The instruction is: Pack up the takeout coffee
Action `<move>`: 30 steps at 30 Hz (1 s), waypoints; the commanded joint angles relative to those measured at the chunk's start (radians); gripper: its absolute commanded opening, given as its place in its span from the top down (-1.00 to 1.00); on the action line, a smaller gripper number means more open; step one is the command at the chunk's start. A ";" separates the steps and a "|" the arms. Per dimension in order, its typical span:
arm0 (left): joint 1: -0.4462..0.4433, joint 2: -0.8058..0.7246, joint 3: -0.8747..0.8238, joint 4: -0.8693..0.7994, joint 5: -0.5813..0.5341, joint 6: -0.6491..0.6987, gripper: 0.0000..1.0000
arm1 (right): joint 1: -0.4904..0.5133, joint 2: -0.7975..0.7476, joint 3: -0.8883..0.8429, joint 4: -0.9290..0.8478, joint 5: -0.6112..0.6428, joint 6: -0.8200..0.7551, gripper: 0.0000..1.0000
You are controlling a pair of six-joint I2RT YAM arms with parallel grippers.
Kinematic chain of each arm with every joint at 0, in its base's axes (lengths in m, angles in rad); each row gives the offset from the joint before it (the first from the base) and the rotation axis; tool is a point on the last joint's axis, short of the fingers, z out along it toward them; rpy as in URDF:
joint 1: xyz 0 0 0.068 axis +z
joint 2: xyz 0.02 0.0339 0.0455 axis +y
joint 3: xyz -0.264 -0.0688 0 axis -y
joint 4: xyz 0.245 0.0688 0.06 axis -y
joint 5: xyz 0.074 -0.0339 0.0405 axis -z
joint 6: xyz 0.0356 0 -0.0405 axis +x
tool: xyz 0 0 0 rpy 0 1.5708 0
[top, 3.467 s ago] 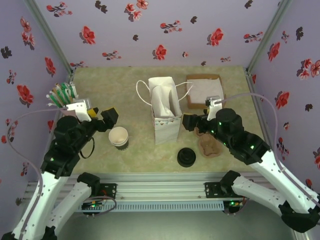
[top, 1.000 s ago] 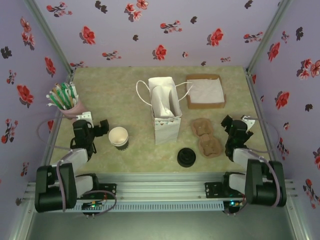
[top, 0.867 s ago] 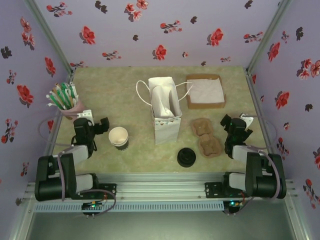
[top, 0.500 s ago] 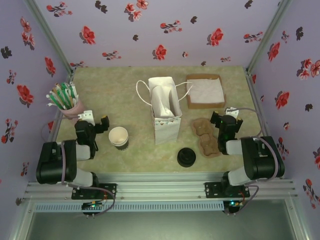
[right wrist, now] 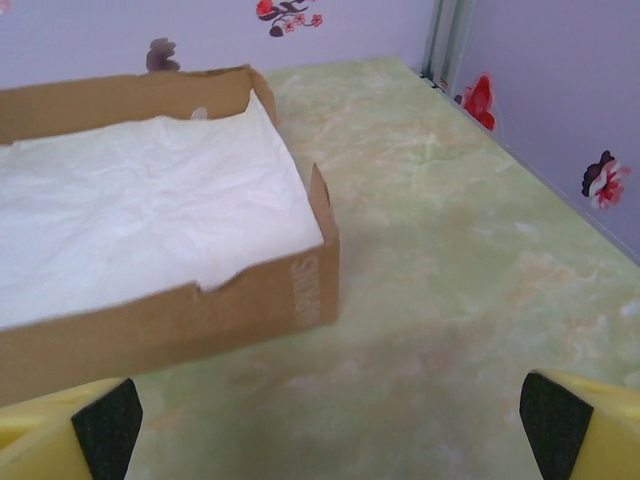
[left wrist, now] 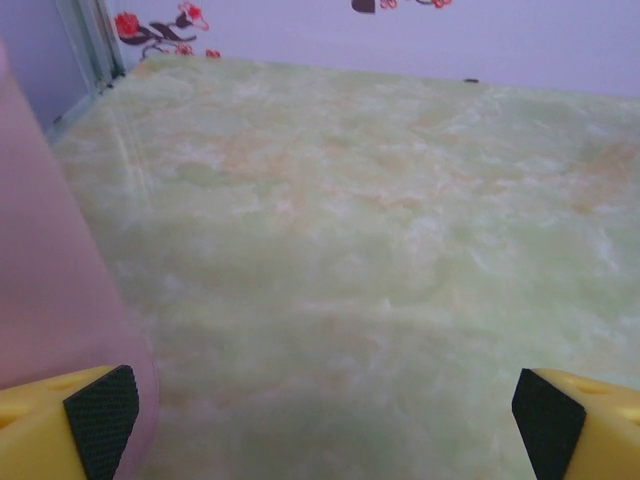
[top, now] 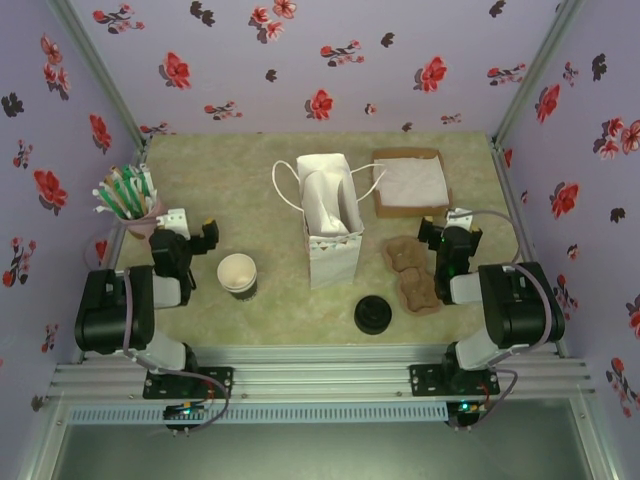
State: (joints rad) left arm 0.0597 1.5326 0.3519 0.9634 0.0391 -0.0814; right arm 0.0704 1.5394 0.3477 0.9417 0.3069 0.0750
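Note:
No lidded dark brown coffee cup is in sight. A white paper bag (top: pixel 330 228) stands upright and open at the table's centre. My left gripper (top: pixel 190 236) rests low at the left, folded over its base, open; its yellow black-padded fingertips (left wrist: pixel 100 408) sit wide apart over bare green table. My right gripper (top: pixel 447 230) lies low at the right, also open, its fingertips (right wrist: pixel 108 422) spread before a cardboard box (right wrist: pixel 200 320).
A lidless cream-rimmed cup stack (top: pixel 238 274) stands right of the left gripper. Loose black lids (top: pixel 371 314) lie near the front. Brown pulp carriers (top: pixel 412 272) sit left of the right gripper. The napkin box (top: pixel 408 153) is at back right; a pink cup of sticks (top: pixel 128 200) at far left.
Both arms have folded down onto their bases from an extended pose. Over the last second the right gripper swung left toward the carriers and the left gripper shifted slightly back.

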 commanded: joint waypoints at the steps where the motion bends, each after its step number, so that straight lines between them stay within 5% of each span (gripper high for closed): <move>1: -0.022 0.006 0.044 -0.092 -0.053 0.043 -0.98 | -0.043 0.003 0.032 -0.080 0.033 0.059 -0.98; 30: -0.029 0.006 0.048 -0.097 -0.052 0.043 -0.98 | -0.027 0.004 0.037 -0.082 0.005 0.038 -0.98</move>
